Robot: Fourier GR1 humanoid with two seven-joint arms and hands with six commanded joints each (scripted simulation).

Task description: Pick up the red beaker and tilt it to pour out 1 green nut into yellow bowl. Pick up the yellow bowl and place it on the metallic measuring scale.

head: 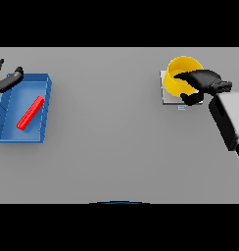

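The yellow bowl (177, 73) stands on the metallic measuring scale (166, 98) at the table's far right. My right hand (204, 78) reaches over the bowl from the right, its fingers lying across the rim and its thumb curled against the bowl's near wall. The hand hides part of the bowl's inside, and no green nut shows. A long red object (30, 113), the only red thing in view, lies slanted in a blue tray (45, 84) at the far left. My left hand (9, 81) hovers at that tray's back left corner with its fingers spread, holding nothing.
The scale's small display (181, 107) juts out at its front edge. The grey table (107, 122) stretches between the tray and the scale. My right forearm (228, 117) comes in from the right edge.
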